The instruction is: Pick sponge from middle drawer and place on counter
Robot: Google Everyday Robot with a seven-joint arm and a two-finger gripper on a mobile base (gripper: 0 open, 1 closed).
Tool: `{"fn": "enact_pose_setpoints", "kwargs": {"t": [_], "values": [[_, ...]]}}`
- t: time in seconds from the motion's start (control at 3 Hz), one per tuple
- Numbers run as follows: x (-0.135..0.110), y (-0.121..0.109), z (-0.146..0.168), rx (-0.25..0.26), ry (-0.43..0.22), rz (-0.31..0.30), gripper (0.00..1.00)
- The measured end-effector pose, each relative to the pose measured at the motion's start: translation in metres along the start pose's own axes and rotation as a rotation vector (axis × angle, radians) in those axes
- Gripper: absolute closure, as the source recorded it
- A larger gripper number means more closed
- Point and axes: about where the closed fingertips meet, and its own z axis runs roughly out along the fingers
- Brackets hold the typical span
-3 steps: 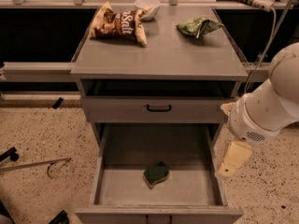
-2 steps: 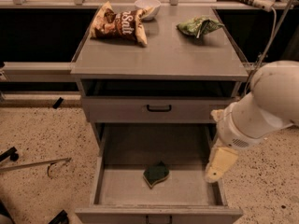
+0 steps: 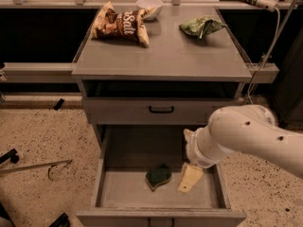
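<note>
Only one camera view was on record. The middle drawer (image 3: 101, 170) stood pulled open below the closed upper drawer (image 3: 123, 111). The sponge (image 3: 158, 176) lay green face up on the drawer floor, about centre, apart from every wall. The gripper (image 3: 190, 178) was down inside the drawer, just right of the sponge, near it but apparently not touching. The arm reached in from the right, over the side wall. The claw was fully apart. The counter (image 3: 165, 58) carried a chip bag (image 3: 120, 25), a green snack bag (image 3: 201, 26) and a white bowl (image 3: 149, 6) toward the back. Risks, as judged: the gripper sat off to one side, so closing from there could push the flat sponge away rather than catch it. Too low a descent could scrape the floor. On the lift, the arm could strike the upper drawer front.
</note>
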Motion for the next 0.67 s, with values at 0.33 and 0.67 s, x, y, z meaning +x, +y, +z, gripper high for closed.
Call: {"fn": "enact_pose_setpoints", "kwargs": {"t": [0.33, 0.67], "values": [[-0.0032, 0.0088, 0.0465, -0.012, -0.032, 0.011, 0.0], [-0.0033, 0.0088, 0.0458, -0.012, -0.031, 0.01, 0.0]]}}
